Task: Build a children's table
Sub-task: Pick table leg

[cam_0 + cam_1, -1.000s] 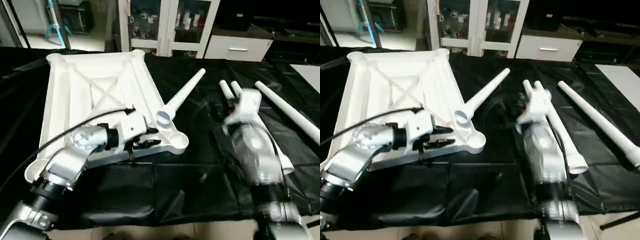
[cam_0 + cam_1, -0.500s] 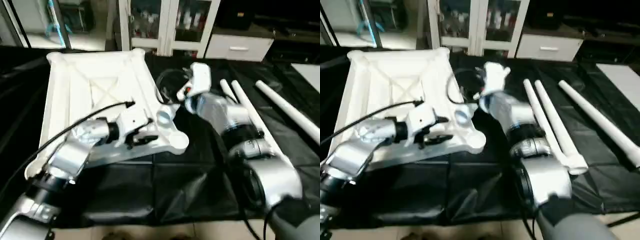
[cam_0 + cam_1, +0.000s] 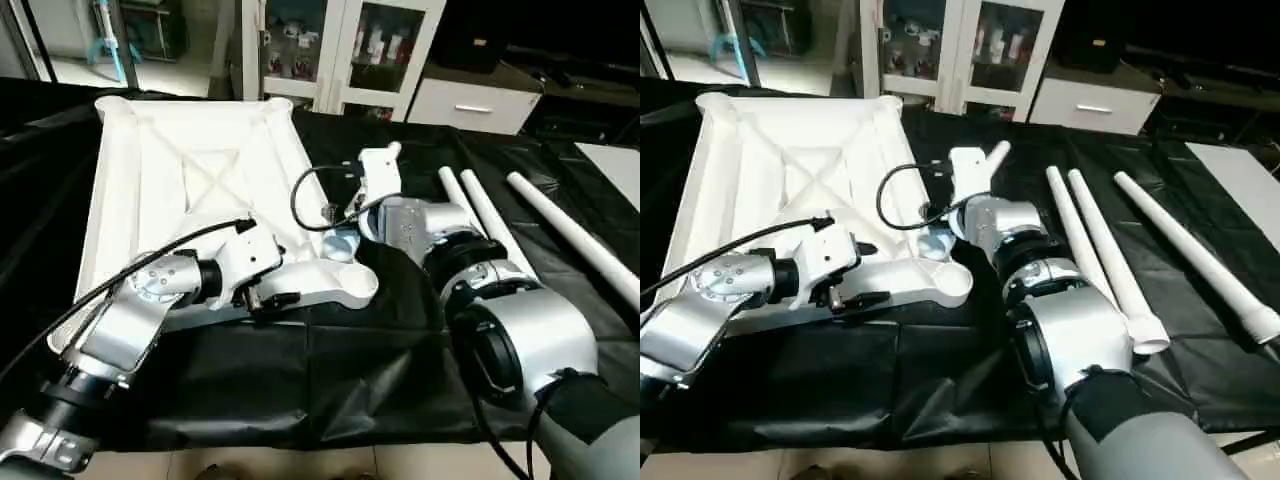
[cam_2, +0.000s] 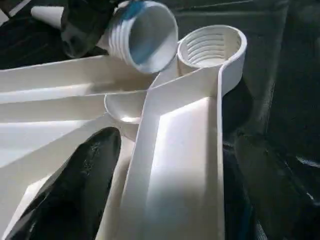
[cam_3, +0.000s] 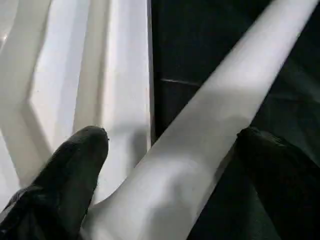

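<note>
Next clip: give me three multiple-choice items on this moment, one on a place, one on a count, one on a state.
1. Threaded end of the leg in the right gripper: A) beside the near corner socket, B) screwed into it, C) on the floor.
2. Loose legs on the black cloth: A) one, B) three, C) five.
3. The tabletop lies: A) smooth side up, B) on edge, C) ribbed underside up.
A: the left wrist view shows it outside the socket. B: three lie right of the arm. C: the X-ribs face up.
</note>
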Motion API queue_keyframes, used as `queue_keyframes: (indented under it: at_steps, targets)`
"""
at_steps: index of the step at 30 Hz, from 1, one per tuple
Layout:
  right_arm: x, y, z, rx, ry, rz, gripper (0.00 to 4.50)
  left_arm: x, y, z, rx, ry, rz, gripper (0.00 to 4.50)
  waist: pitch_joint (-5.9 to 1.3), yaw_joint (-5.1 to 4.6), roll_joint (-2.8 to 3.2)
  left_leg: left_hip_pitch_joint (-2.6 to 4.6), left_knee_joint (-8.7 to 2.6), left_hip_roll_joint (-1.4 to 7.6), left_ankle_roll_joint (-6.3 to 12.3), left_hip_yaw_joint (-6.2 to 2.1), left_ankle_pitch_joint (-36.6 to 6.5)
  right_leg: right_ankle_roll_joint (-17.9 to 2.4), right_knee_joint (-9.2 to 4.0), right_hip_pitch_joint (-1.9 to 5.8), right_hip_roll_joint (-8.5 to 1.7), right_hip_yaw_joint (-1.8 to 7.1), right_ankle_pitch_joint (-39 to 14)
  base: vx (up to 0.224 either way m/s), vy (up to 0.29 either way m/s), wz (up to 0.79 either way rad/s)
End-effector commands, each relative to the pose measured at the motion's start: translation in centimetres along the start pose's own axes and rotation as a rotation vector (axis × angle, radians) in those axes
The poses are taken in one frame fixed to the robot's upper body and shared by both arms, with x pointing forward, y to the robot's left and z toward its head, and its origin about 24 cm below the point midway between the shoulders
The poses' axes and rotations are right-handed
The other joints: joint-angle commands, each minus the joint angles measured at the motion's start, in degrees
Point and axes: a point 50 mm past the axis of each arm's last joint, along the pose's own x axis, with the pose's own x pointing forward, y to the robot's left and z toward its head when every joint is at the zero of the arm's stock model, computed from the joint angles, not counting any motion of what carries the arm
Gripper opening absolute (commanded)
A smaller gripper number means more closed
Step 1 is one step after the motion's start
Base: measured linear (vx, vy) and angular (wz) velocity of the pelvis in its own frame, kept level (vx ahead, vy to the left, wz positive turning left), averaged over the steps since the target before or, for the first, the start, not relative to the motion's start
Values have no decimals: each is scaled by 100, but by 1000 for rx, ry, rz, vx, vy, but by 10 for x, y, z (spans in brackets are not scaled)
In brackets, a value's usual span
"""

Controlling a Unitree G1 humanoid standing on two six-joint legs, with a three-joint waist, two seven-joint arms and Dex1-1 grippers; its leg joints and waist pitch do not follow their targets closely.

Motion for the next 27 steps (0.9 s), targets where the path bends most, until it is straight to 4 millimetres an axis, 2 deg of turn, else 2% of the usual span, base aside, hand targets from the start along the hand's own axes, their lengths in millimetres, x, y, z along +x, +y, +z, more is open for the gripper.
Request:
queue_keyframes:
  at_steps: [1,4,5,8,9,10,11,12,13,16,17,18,20,22,24,25,26,27]
  targets:
    - [0,-20,-16,48,69,-58,450,-4,0,4,16,-4,11,435,-408,17,136,66,-424,186,-359,-15,-741,-882,-311,367,-399,301,-643,0,0,0]
    - [-2,-25,-13,61,67,-61,450,-5,0,5,17,-4,11,447,-405,41,137,57,-423,181,-351,-15,-740,-891,-312,367,-390,299,-666,0,0,0]
    - [-4,-29,-11,76,66,-61,450,-5,1,6,20,-4,9,447,-403,48,171,62,-425,184,-376,-20,-778,-875,-313,359,-389,298,-710,0,0,0]
    - [-8,-41,-9,108,73,-66,450,-4,1,7,25,-6,0,447,-399,75,188,71,-421,179,-426,-23,-943,-845,-328,346,-374,295,-821,0,0,0]
    - [-10,-47,-11,131,90,-63,450,-4,1,8,27,-6,-5,447,-408,104,232,81,-413,175,-449,-25,-942,-847,-317,342,-373,295,-787,0,0,0]
    - [-10,-47,-11,131,90,-63,450,-4,1,8,27,-6,-5,447,-411,100,213,73,-412,173,-446,-21,-928,-859,-320,346,-370,293,-738,0,0,0]
    - [-11,-52,-18,165,120,-51,450,-3,1,9,30,-6,-12,447,-413,106,230,56,-410,172,-454,-31,-921,-878,-306,361,-373,291,-692,0,0,0]
    - [-11,-55,-21,184,135,-44,450,-2,1,9,31,-5,-15,447,-418,105,200,44,-404,172,-439,-30,-905,-885,-310,379,-380,293,-655,0,0,0]
    - [-12,-58,-26,213,154,-39,423,-2,1,10,35,-4,-21,450,-421,102,209,37,-402,167,-433,-34,-897,-895,-304,386,-377,292,-644,0,0,0]
    - [-13,-65,-37,284,183,-35,410,-1,1,11,40,-4,-26,450,-423,106,199,40,-398,171,-393,-33,-886,-932,-314,390,-382,289,-661,0,0,0]
    - [-13,-67,-40,308,190,-38,410,-1,2,11,41,-4,-27,450,-426,107,210,42,-394,173,-396,-33,-861,-960,-314,386,-383,287,-642,0,0,0]
    - [-14,-71,-46,342,207,-37,382,-1,2,12,42,-4,-29,450,-428,108,217,43,-394,173,-396,-33,-841,-985,-308,388,-378,286,-591,0,0,0]
    - [-15,-75,-52,370,226,-36,373,0,1,12,44,0,-38,450,-421,111,237,53,-397,173,-404,-37,-913,-1001,-313,384,-374,279,-637,0,0,0]
    - [-17,-81,-59,391,242,-45,358,0,0,12,46,3,-50,450,-398,110,229,71,-410,177,-424,-38,-1117,-981,-352,365,-373,275,-880,0,0,0]
    - [-19,-86,-62,417,247,-54,335,1,-1,12,46,1,-56,450,-362,116,242,103,-433,183,-475,-57,-1526,-891,-415,341,-394,273,-1474,0,0,0]
    - [-20,-91,-65,450,246,-61,331,1,-2,12,46,0,-61,450,-333,116,247,141,-446,186,-509,-75,-1866,-797,-475,314,-404,265,-1951,0,0,0]
    - [-22,-94,-67,468,245,-68,326,2,-2,13,47,0,-64,450,-353,128,239,172,-440,187,-517,-91,-1997,-738,-495,313,-423,263,-2129,0,0,0]
    - [-22,-97,-68,477,243,-75,316,2,-3,13,47,-1,-65,450,-357,132,236,171,-444,184,-514,-95,-1977,-723,-497,311,-412,259,-2110,0,0,0]
